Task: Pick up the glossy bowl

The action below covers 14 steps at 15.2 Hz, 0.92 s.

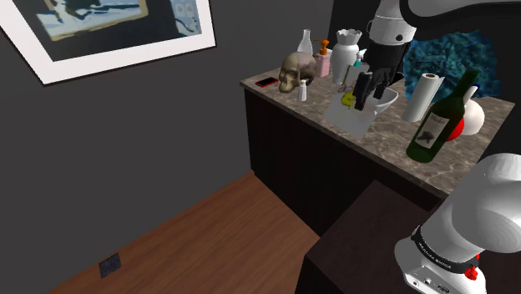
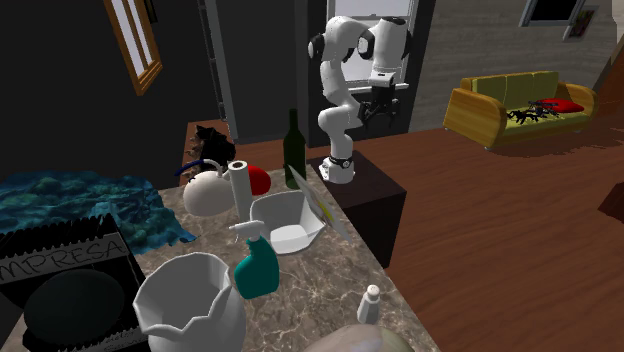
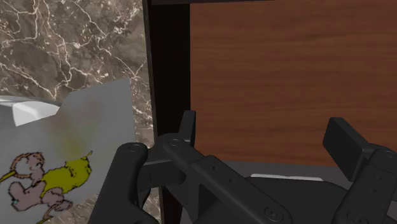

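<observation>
The glossy white bowl [image 2: 285,222], with an angular rim, sits on the marble counter [image 2: 330,275] near its front edge. A white card [image 2: 318,205] with a yellow figure drawn on it leans against the bowl. In the shoulder view the bowl [image 1: 391,103] lies just behind my black gripper [image 1: 367,97], which hangs above the card [image 1: 355,117]. In the wrist view my gripper [image 3: 267,137] is open and empty, over the counter's edge, with the card [image 3: 70,159] beside one finger. A white corner, likely the bowl [image 3: 32,111], peeks out behind the card.
Around the bowl stand a dark wine bottle [image 1: 438,121], a paper towel roll [image 1: 424,93], a white vase [image 1: 346,52], a skull [image 1: 294,71], a teal spray bottle [image 2: 258,268] and small bottles. Past the counter edge the wood floor [image 1: 217,234] drops away.
</observation>
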{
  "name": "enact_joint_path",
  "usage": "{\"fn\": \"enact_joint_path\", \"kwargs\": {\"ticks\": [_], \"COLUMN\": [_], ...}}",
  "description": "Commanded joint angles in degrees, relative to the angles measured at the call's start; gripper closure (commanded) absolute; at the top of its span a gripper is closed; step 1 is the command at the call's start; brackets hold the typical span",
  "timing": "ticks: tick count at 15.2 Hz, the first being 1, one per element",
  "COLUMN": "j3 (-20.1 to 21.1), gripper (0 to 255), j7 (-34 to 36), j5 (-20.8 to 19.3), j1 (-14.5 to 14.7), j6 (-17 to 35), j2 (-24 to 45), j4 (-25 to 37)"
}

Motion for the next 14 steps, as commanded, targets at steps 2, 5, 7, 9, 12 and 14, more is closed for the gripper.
{"fn": "enact_joint_path", "kwargs": {"ticks": [2, 5, 7, 9, 12, 14], "j3": [-1.2, -4.6, -6.9, -9.2, -12.7, -15.0], "gripper": [0, 0, 0, 0, 0, 0], "j7": [-1.0, -4.0, -6.0, -8.0, -11.1, -13.2], "j5": [-0.7, -2.6, -3.7, -4.6, -5.5, -5.8], "j1": [-0.5, -2.1, -3.0, -3.8, -4.9, -5.4], "j6": [0.8, 3.4, 5.1, 6.8, 9.2, 10.8], "j2": [0.8, 3.4, 5.5, 7.7, 11.5, 14.3], "j4": [0.1, 0.7, 1.5, 2.4, 4.3, 5.9]}}
